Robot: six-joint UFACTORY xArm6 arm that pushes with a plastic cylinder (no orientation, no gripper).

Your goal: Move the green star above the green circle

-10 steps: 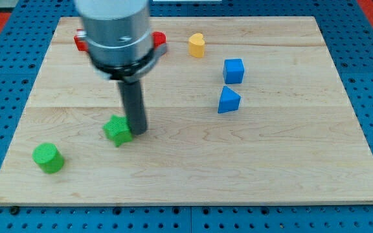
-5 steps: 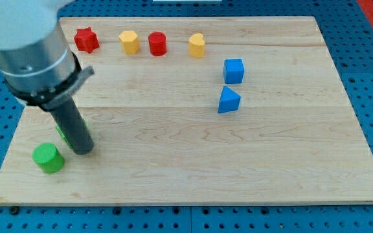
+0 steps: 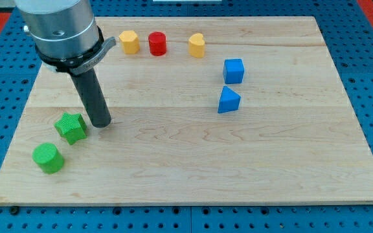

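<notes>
The green star (image 3: pixel 70 127) lies near the board's left edge, just up and to the right of the green circle (image 3: pixel 48 158); a narrow gap separates them. My tip (image 3: pixel 101 123) rests on the board close to the star's right side, slightly above its middle. I cannot tell whether it touches the star.
Along the view's top stand a yellow hexagon block (image 3: pixel 129 41), a red cylinder (image 3: pixel 157 43) and a yellow heart block (image 3: pixel 197 45). A blue cube (image 3: pixel 234 70) and a blue triangle block (image 3: pixel 228 100) sit right of centre. The arm's body hides the top left corner.
The green star has been pushed left and now sits just up-right of the green circle. My tip swung left, then came back up and right, off the star.
</notes>
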